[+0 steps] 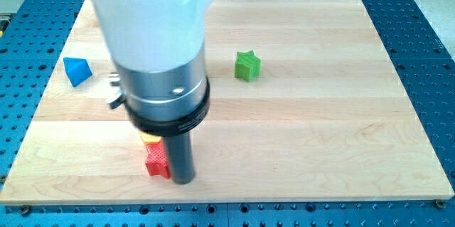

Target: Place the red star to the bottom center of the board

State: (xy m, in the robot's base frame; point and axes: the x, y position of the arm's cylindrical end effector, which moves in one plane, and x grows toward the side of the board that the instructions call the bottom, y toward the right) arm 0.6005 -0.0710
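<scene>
On the wooden counter, my tip stands at the right side of the red star, touching it or just beside it, close to the counter's bottom edge and left of centre in the view. The tool is a plain dark rod with nothing to open or close; it holds nothing and can only shove. A yellow block, its shape mostly hidden by the arm's housing, sits just above the star and appears to touch it. A green star lies well apart toward the view's top, right of centre, and a blue block, roughly triangular, rests near the left edge. The star needs to travel toward the view's right to reach bottom centre, yet the rod stands on that very side, so any push from here would likely drive it further left. With the edge so near, a downward nudge could tip it off the board. The yellow neighbour may also be dragged along or twist the star off course.
</scene>
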